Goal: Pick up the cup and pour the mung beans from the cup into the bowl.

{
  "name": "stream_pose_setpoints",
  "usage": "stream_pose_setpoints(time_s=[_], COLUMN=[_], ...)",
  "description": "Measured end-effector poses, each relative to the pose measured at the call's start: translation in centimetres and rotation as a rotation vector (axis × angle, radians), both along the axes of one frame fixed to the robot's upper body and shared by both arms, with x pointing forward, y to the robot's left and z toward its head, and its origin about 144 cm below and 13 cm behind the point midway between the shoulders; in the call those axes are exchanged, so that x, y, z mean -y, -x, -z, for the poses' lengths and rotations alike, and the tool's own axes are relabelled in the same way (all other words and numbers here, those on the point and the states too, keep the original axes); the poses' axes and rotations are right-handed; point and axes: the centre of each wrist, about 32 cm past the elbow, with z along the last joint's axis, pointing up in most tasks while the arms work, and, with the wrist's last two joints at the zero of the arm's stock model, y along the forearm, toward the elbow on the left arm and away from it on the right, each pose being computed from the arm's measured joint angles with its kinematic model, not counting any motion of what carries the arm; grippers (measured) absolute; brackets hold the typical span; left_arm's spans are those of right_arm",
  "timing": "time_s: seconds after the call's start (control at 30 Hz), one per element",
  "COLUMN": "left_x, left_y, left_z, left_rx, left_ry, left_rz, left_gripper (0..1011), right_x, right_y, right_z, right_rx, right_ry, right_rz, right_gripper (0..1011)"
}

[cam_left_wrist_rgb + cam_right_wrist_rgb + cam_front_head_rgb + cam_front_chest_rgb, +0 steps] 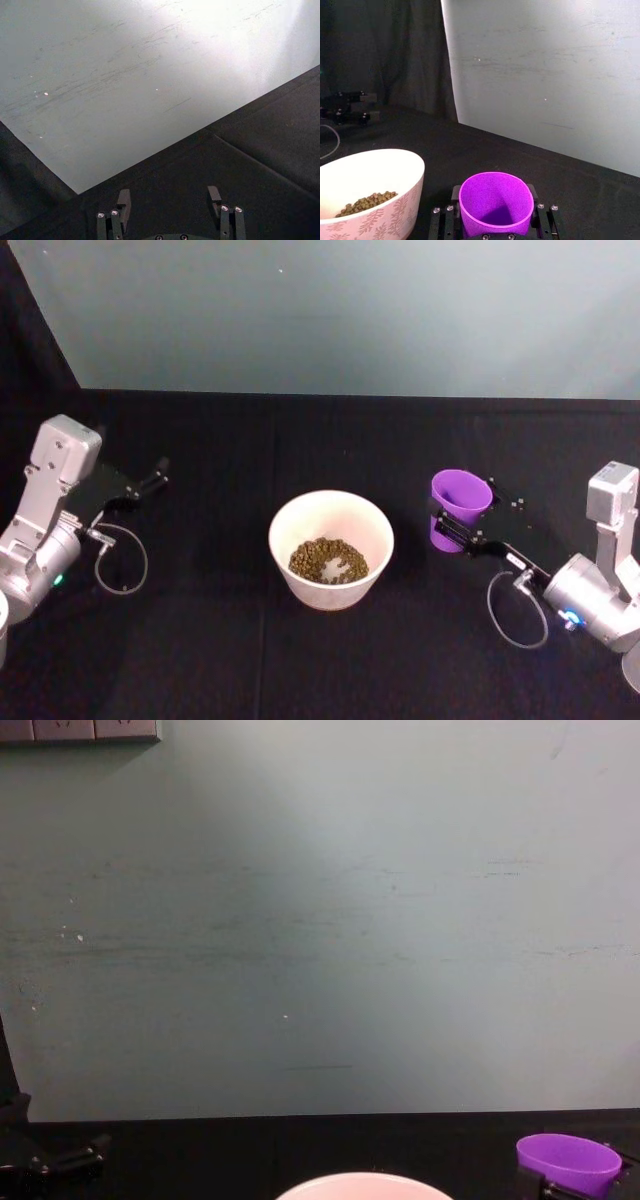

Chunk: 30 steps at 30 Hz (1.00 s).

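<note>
Dim, soft frames — bright glare on the wall [210, 30], black cloth [200, 640] swallowing shadows.

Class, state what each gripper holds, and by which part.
The right gripper holds the purple cup upright by its lower side wall. The left gripper is open, holding nothing.

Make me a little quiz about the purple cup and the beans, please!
1. True or false: the mung beans are lying in the bowl.
2. Which gripper has the purple cup between its fingers? A. left gripper B. right gripper
3. Fill in: in the right wrist view, the cup looks ____ inside.

Key
1. True.
2. B. The left one is open, off to the left side of the table.
3. Empty; it stands upright beside the bowl.
</note>
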Motion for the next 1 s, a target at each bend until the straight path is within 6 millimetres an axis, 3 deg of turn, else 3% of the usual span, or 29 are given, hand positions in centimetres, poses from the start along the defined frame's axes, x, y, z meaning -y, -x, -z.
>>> stream_pose_setpoints(time_s=[1.0], left_x=[0.0], left_y=[0.0], left_z=[0.0], left_rx=[0.0], left_ry=[0.0], left_rz=[0.0], left_gripper=[1000], right_x=[-0.39], right_y=[0.16], right_z=[-0.5], right_rx=[-0.02], right_ry=[0.051], right_rz=[-0.026], right_gripper=[749])
